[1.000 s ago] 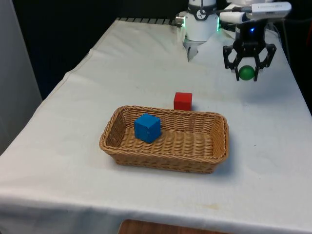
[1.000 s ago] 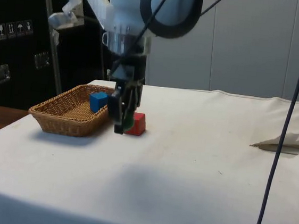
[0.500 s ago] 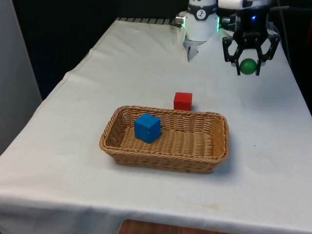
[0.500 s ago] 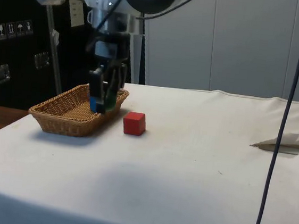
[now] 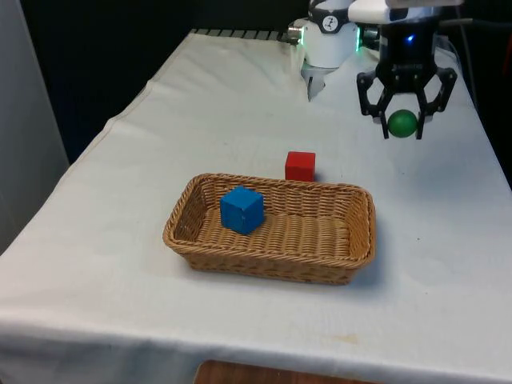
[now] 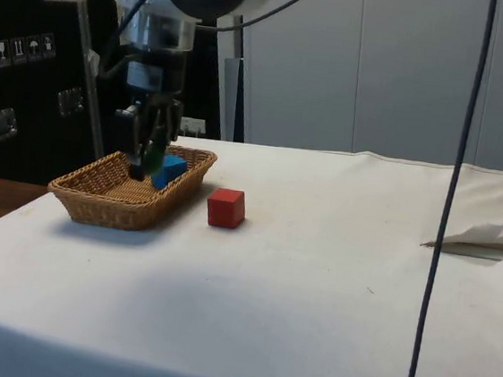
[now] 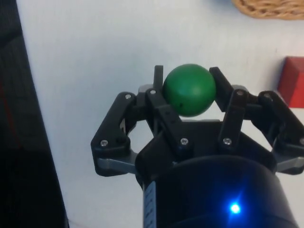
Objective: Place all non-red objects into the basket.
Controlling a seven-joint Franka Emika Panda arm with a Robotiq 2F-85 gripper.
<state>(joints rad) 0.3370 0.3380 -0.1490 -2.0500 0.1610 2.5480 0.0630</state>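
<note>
My gripper (image 5: 402,123) (image 7: 188,90) is shut on a green ball (image 5: 402,122) (image 7: 189,89) and holds it in the air above the cloth, off to the front view's right and behind the wicker basket (image 5: 352,258) (image 6: 97,201). From the side the ball (image 6: 153,154) and gripper (image 6: 148,152) appear in front of the basket. A blue cube (image 5: 242,210) (image 6: 171,170) lies in the basket's left half. A red cube (image 5: 300,166) (image 6: 226,208) (image 7: 291,81) rests on the cloth just behind the basket's far rim.
The table's right edge (image 5: 496,160) runs close to the gripper in the front view. A crumpled fold of cloth (image 6: 484,240) lies at the side view's right. The robot's base (image 5: 328,48) stands at the far end.
The gripper with the green ball rose higher above the cloth, then came slightly toward the front view's left; in the side view it swept from beside the red cube to before the basket.
</note>
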